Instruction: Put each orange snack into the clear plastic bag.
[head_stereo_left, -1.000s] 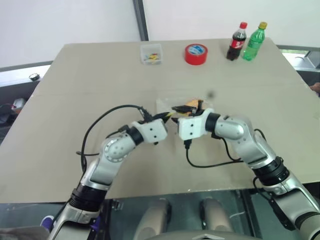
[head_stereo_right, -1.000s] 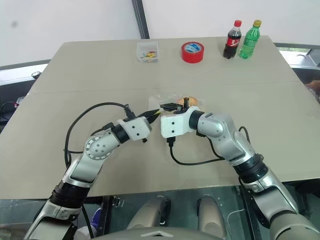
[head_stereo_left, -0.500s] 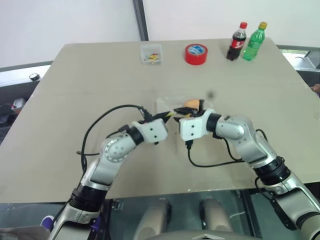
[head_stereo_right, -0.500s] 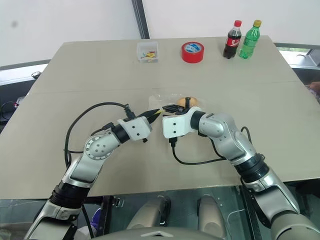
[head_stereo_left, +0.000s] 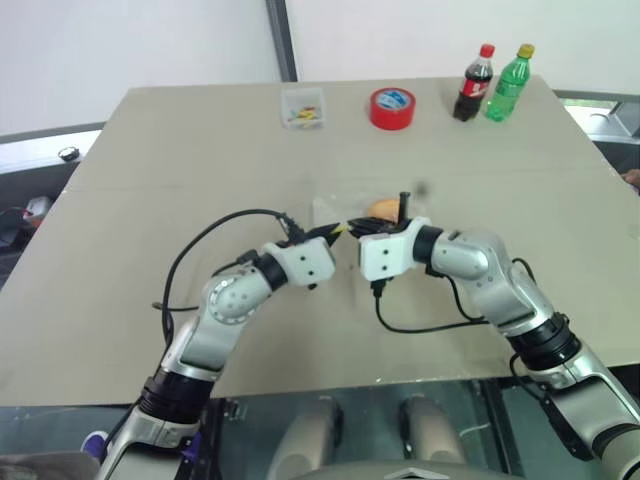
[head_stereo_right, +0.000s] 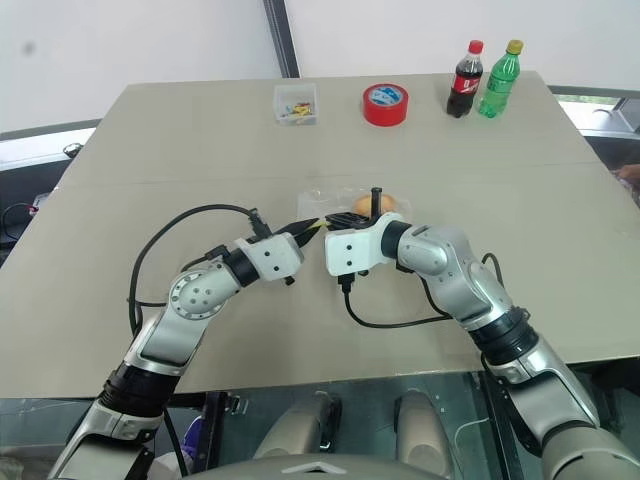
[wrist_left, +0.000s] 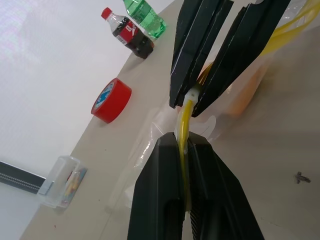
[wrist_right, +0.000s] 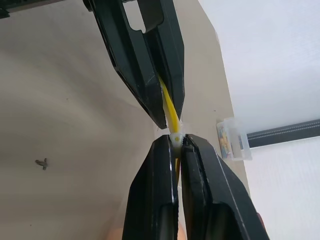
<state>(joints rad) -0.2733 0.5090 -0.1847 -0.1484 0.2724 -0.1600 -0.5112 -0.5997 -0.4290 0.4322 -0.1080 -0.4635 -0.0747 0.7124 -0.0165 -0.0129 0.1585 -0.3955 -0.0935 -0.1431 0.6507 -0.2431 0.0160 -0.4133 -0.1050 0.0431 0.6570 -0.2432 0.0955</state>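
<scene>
Right eye view: both black two-fingered grippers, left (head_stereo_right: 312, 226) and right (head_stereo_right: 345, 218), meet at the floppy clear plastic bag (head_stereo_right: 335, 198) holding an oval orange snack (head_stereo_right: 375, 204).

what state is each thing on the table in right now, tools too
left tool: shut on the bag's yellow strip
right tool: shut on the same strip
clear bag: lying on the table, yellow edge pinched by both tools
orange snack: seen through the bag's plastic
red tape roll: lying flat at the far side
cola bottle: upright, capped
green bottle: upright, capped
clear box: holds coloured bits
</scene>
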